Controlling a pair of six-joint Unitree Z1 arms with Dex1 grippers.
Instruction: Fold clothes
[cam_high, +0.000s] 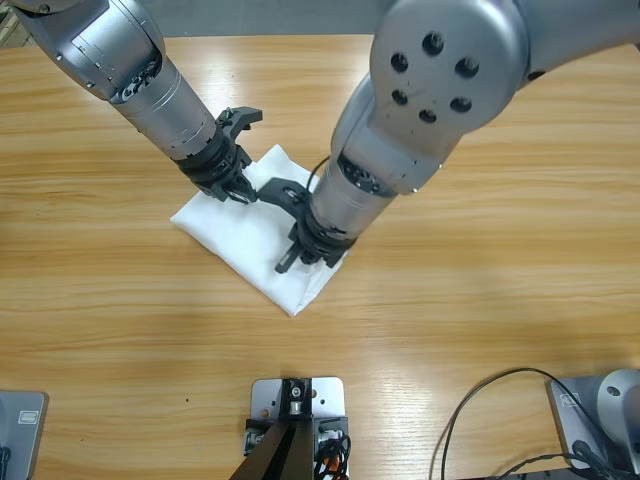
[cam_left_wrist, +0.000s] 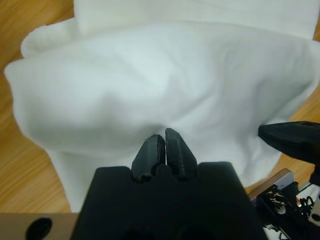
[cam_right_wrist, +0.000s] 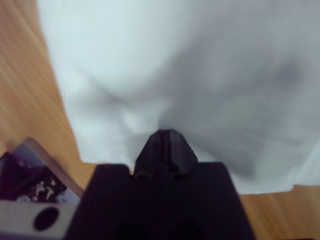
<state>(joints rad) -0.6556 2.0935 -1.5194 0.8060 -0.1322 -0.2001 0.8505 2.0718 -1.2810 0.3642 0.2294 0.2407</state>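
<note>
White cotton shirt (cam_high: 262, 240), folded, soft, light, limp: pinch edges. Left claw (cam_left_wrist: 164, 141) and right claw (cam_right_wrist: 165, 137) closed, pressing cloth.

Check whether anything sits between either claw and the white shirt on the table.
Nothing visible does. The folded white cotton T-shirt lies directly under both claws on the wooden table. The left claw is shut with its tips against the cloth; the right claw is shut and pressed into it.
</note>
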